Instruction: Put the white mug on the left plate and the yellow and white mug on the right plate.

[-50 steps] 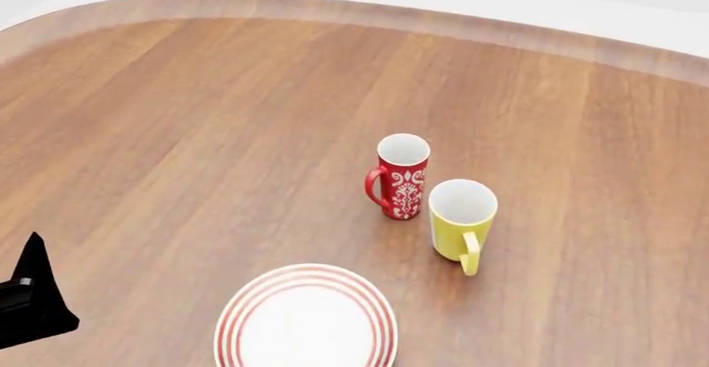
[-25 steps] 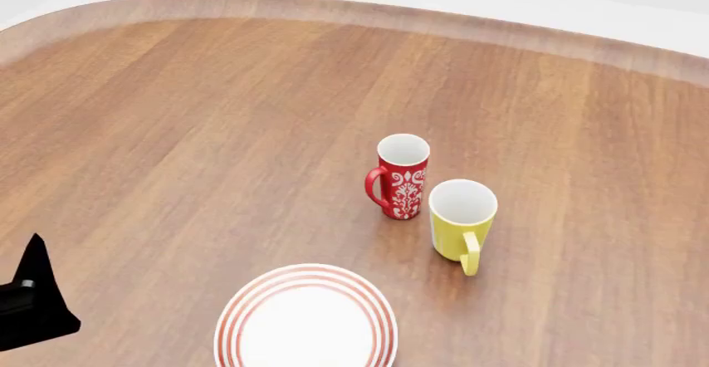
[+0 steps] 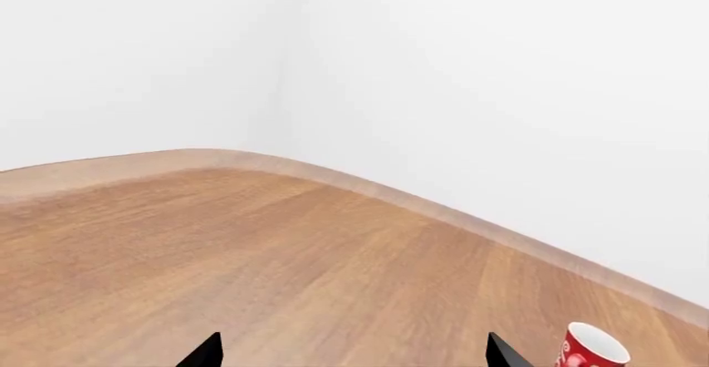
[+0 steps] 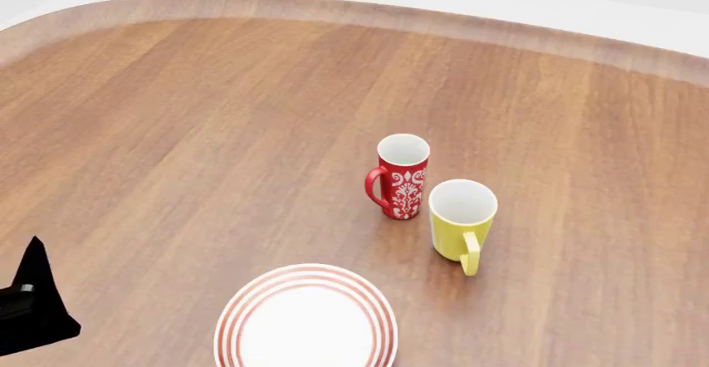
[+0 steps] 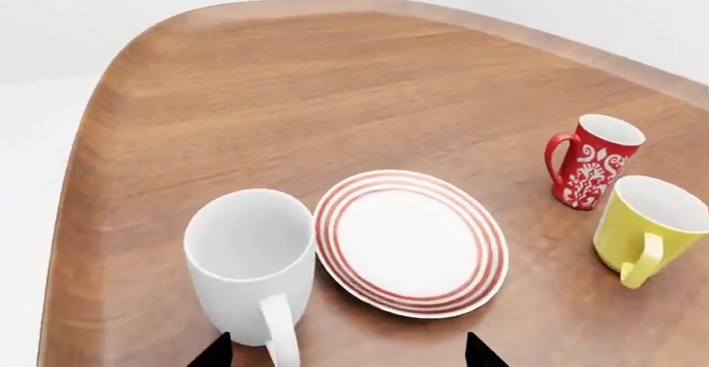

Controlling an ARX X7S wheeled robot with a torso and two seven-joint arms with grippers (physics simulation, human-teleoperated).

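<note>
The large glossy all-white mug [image 5: 252, 271] stands upright on the wooden table [image 5: 332, 93], just beside a red-ringed white plate [image 5: 411, 242]. The right gripper [image 5: 345, 352] hangs before it, jaws spread wide and empty; judging by this, the grasp comes next. The small yellow mug with white inside [image 4: 462, 222] waits untouched beside the red floral mug [image 4: 400, 177]. The left gripper [image 3: 352, 355] is likewise spread open.

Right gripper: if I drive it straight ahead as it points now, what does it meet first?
Most likely the white mug, upright on the table just ahead of the open right gripper, toward its left finger; the red-ringed plate lies just beyond.
</note>
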